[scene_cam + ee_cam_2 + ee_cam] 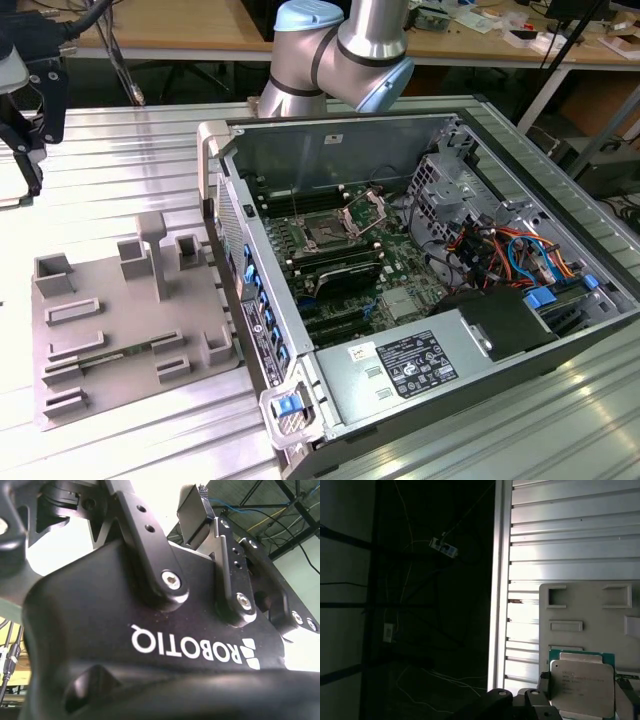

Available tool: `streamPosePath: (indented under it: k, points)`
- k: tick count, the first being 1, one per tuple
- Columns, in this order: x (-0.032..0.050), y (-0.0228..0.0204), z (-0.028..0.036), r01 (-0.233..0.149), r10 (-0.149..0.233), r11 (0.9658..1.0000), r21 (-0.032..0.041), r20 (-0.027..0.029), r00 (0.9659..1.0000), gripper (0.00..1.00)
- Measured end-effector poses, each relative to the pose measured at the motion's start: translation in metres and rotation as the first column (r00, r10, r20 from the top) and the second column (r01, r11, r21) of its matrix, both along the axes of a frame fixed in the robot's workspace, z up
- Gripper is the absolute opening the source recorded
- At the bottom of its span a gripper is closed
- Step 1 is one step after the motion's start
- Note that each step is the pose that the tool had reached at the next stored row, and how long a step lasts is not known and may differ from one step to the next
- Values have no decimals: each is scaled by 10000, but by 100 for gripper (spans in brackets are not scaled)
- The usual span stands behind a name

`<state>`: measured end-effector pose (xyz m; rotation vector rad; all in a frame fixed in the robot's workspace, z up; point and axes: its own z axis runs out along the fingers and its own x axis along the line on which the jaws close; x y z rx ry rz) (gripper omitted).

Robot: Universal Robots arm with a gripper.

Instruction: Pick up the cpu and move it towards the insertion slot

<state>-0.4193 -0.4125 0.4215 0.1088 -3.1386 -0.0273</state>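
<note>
- My pincer point(28, 160) hung high at the exterior view's left. As far as I could judge from the first wrist view, its jaws were clamped on the cpu point(582, 687), whose silvery top faced that camera.
- The cpu was clear of the grey fixture point(590, 610), which lay well below it on the ribbed metal table point(570, 530). The plate sat slightly askew to the fixture's edges.
- The insertion slot point(325, 232) lay well apart from me, down inside the open computer case point(330, 150), with its metal frame standing open.
- I judged the risk this way: a thin edge grip on a flat plate could slip or twist over that long carry. A skewed cpu would meet the socket crooked, and the case wall and the raised frame stood in any low path.
</note>
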Motion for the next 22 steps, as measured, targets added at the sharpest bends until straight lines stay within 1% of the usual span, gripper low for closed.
streamPosePath:
  k: [7, 16, 22]
  points:
    - [0, 0, 45, -1, 1, 10000, 6, 0, 10000, 53]
    - [2, 0, 46, 0, 0, 10000, 8, -1, 10000, 53]
    - [32, 0, 45, -1, 1, 10000, 8, 0, 10000, 53]
